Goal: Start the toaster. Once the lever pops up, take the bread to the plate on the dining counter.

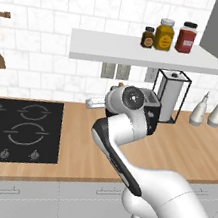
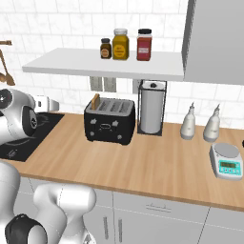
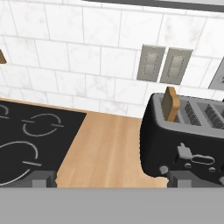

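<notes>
The toaster [image 2: 110,121] is seen standing on the wooden table [image 2: 157,167] against the tiled wall, just left of a paper-towel roll in a black wire frame [image 2: 151,108]. The bread [image 2: 96,101] is held upright in the toaster's leftmost slot, with its top edge raised above the rim; in the hand view the same slice [image 3: 170,103] is shown poking out of the near slot, and the toaster [image 3: 188,142] is placed at the lower right of that picture.

The end effector [image 3: 111,178] is held above the table to the left of the toaster, apart from it. Its two dark fingertips [image 3: 41,178] are set far apart at the bottom of the hand view, so the fingers are spread and nothing is held between them. In the left base view the wrist is turned toward the toaster [image 1: 149,110], most of which is hidden behind the arm.

A black cooktop [image 1: 16,127] is set into the table to the left. Three jars [image 2: 121,44] are lined up on a white shelf [image 2: 105,64] above the toaster. Two white bottles [image 2: 189,121] stand to the right of the towel roll, and a small kitchen scale [image 2: 227,160] lies nearer the front edge. The toaster's lever may be the grey tab on its front face [image 3: 186,152], though this cannot be told for sure.
</notes>
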